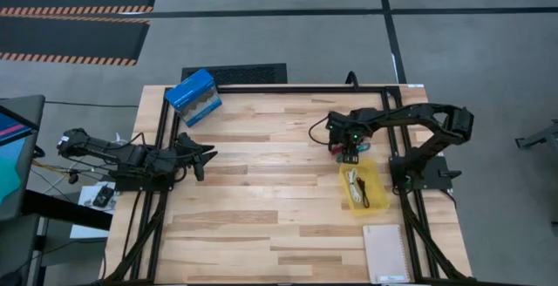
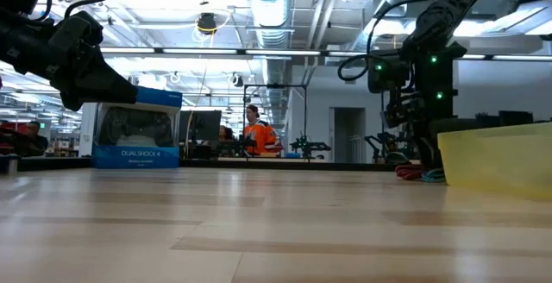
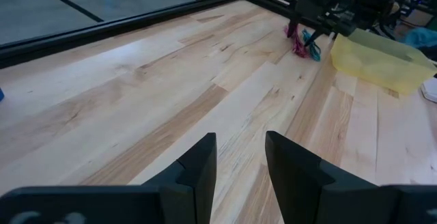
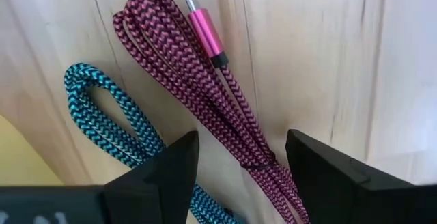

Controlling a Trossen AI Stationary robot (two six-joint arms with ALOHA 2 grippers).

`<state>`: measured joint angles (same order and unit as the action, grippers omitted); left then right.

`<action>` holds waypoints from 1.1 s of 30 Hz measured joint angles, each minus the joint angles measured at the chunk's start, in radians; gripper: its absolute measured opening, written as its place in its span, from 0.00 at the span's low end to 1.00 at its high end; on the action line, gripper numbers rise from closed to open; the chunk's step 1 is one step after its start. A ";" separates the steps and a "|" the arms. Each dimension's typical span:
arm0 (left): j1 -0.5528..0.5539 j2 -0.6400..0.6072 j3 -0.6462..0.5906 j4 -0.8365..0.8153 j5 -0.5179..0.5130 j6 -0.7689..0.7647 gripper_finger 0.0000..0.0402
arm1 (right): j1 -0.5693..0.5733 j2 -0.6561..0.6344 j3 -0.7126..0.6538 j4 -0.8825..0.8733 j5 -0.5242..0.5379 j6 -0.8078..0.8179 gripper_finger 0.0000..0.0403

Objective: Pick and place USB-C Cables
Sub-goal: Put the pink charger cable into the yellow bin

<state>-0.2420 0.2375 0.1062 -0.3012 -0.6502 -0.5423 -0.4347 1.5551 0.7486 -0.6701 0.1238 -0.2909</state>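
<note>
The magenta braided cable [image 4: 205, 94] and the teal cable [image 4: 116, 125] lie bundled side by side on the wood, next to the yellow tray [image 1: 377, 178]. My right gripper [image 4: 239, 176] hangs over them, pointing down and open, one finger on each side of the magenta bundle, not closed on it. It also shows in the high view [image 1: 349, 153] and in the low view [image 2: 421, 149]. The white cable [image 1: 351, 181] and the black cable [image 1: 364, 197] rest inside the tray. My left gripper [image 3: 240, 159] waits open above the table's left side [image 1: 205, 157].
A blue box [image 1: 193, 97] stands near the far left corner. A notebook [image 1: 386, 253] lies at the near right corner. The tray's wall [image 2: 496, 158] stands close beside the right gripper. Bare wood [image 1: 270, 181] spans the table's middle. People show in the room behind [image 2: 257, 132].
</note>
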 joint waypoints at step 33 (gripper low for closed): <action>0.000 0.000 0.000 0.000 0.000 0.000 0.28 | -0.014 0.004 0.109 -0.029 -0.015 0.138 0.03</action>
<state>-0.2421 0.2375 0.1062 -0.3012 -0.6499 -0.5423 -0.4491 1.5589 0.8576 -0.6990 0.1084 -0.1529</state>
